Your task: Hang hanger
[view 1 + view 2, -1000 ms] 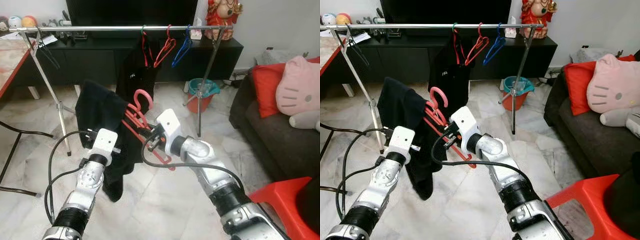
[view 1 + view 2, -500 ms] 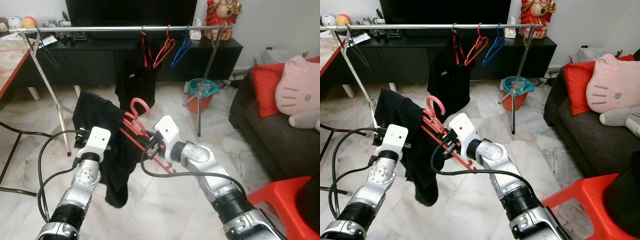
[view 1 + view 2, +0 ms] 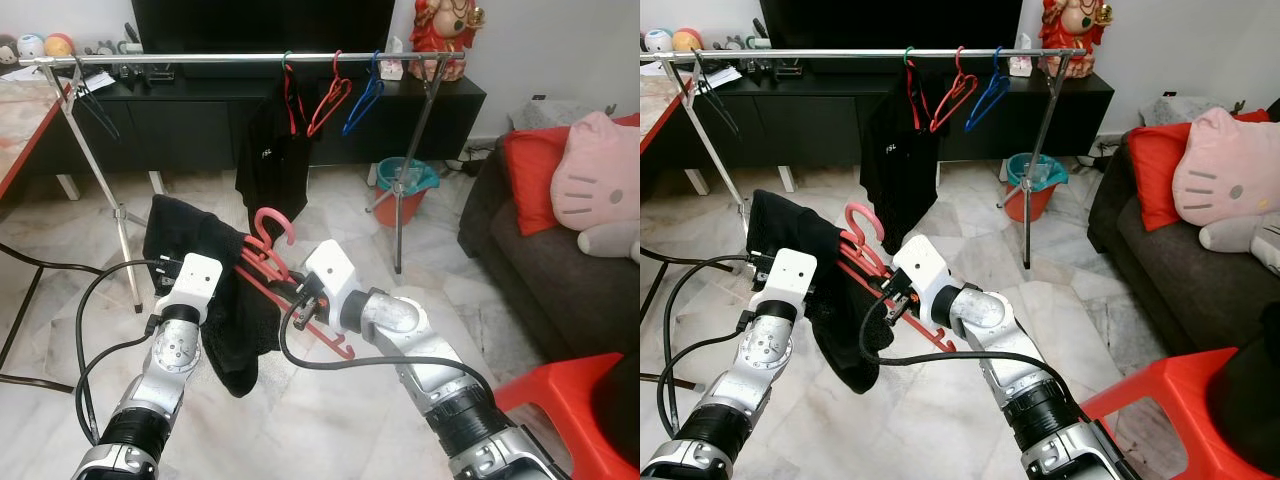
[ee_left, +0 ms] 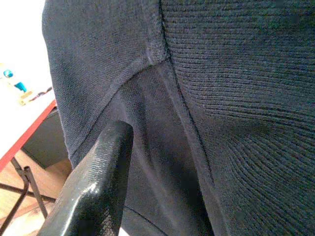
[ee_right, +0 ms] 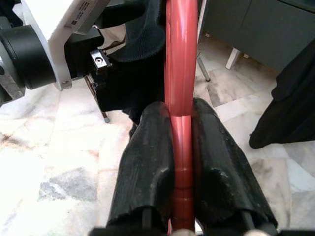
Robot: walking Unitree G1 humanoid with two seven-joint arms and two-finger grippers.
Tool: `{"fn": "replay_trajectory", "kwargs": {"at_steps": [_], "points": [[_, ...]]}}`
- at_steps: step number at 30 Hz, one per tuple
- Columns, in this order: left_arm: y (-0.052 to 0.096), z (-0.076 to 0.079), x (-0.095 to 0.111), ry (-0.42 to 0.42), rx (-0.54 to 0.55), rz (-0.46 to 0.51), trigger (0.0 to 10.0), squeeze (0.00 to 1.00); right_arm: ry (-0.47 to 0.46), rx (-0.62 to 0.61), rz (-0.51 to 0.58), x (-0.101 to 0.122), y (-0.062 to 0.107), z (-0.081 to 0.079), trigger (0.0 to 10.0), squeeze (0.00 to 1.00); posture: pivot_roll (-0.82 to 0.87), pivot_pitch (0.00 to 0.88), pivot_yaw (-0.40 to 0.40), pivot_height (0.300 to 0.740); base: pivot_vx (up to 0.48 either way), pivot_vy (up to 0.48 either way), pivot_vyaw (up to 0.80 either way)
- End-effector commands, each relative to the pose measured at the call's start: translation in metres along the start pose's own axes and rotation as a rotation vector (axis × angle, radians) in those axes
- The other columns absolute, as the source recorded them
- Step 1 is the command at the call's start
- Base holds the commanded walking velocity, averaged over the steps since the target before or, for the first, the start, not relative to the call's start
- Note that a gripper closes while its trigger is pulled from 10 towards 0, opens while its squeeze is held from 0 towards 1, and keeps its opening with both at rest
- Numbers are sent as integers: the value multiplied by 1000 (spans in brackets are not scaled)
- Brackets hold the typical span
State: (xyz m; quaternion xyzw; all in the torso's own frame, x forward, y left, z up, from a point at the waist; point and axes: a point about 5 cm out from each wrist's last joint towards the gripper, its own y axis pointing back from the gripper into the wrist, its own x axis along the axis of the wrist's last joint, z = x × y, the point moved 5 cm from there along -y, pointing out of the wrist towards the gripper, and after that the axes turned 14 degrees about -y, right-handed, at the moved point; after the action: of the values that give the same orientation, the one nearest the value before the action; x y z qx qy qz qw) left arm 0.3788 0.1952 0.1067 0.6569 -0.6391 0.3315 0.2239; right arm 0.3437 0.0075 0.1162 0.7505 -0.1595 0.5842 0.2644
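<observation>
Red hanger (image 3: 283, 268) and black garment (image 3: 215, 290) sit lower than a second ago, well below the rail (image 3: 200, 58). Right end effector (image 5: 181, 147) clamped on hanger; left end effector (image 3: 170, 275) buried in cloth, fingers unreadable. Hanging not begun.

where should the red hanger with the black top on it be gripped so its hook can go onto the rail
Grip the bare lower arm of the red hanger, coming from the robot's right, as the right end effector does now, shut on that bar. The black garment covers the other arm, and the hook points up and stays free for the metal rail.
</observation>
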Motion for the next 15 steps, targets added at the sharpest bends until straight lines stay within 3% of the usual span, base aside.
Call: {"fn": "replay_trajectory", "kwargs": {"at_steps": [1, 15], "points": [[-1, 2, 1, 2, -14, 4, 0, 0, 46, -1, 48, 17, 0, -1, 0, 0, 120, 0, -41, 740, 0, 0, 0], [2, 6, -1, 9, -55, 10, 0, 0, 62, -62, 24, 12, 3, 12, 0, 0, 123, 0, -33, 740, 0, 0, 0]]}}
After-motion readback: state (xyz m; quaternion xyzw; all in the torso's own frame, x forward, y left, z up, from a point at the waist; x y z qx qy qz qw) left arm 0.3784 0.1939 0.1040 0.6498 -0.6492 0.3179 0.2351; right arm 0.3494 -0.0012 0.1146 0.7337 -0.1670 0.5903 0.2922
